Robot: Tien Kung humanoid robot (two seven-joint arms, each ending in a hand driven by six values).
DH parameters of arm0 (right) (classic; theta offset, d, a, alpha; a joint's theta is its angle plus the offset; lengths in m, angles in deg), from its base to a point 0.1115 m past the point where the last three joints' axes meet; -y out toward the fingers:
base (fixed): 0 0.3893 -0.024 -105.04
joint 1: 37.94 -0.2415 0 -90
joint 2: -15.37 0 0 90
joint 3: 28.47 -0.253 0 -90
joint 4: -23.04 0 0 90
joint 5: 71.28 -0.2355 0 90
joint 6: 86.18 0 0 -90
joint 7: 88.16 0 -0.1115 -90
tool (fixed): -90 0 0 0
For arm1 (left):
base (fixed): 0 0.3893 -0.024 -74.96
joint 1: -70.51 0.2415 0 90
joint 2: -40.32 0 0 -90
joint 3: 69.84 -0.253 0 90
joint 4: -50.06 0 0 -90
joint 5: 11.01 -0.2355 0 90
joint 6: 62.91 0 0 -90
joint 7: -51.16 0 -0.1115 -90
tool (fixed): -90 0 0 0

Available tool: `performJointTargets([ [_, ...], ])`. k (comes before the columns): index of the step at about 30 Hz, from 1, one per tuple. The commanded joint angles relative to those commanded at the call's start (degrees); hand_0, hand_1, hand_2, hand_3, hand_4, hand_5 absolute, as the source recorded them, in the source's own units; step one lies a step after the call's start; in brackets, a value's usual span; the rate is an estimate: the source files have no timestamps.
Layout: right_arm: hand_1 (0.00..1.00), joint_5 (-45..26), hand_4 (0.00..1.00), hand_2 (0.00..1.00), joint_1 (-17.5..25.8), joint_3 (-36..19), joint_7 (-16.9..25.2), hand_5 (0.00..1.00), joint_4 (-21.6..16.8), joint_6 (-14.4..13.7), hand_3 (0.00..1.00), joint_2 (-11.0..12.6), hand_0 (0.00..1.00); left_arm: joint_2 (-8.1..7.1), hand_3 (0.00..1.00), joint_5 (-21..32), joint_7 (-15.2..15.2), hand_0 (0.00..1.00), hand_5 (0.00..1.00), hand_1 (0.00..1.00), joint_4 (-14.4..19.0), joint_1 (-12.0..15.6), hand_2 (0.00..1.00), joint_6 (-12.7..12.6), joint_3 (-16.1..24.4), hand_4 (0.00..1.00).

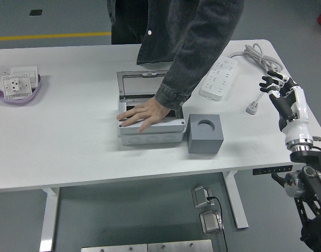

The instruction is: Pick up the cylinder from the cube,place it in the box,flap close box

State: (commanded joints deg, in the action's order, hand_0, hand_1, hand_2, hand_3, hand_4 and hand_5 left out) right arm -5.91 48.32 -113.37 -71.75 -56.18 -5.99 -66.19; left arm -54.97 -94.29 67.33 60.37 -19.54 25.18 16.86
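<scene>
A grey box sits mid-table with its lid standing open behind it. A person's hand lies flat across the box's opening, the grey sleeve reaching down from the far side. Just right of the box stands a dark grey cube with an empty round hole in its top. No cylinder shows anywhere. My right hand hovers over the table's right edge, fingers relaxed and holding nothing, well away from the cube. My left arm is out of the picture.
A white power strip with its coiled cable and plug lies at the back right, close to my right hand. A purple tray with white socket plates sits at the far left.
</scene>
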Motion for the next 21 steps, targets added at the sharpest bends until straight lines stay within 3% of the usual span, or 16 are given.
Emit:
performJointTargets([
  [21,0.582,2.7,0.647,0.642,0.7,-0.9,-0.5,0.367,0.1,-0.2,0.647,-0.4,0.637,-0.08,0.809,0.0,0.0,0.694,0.366,0.685,0.0,0.4,0.686,0.0,0.0,0.735],
])
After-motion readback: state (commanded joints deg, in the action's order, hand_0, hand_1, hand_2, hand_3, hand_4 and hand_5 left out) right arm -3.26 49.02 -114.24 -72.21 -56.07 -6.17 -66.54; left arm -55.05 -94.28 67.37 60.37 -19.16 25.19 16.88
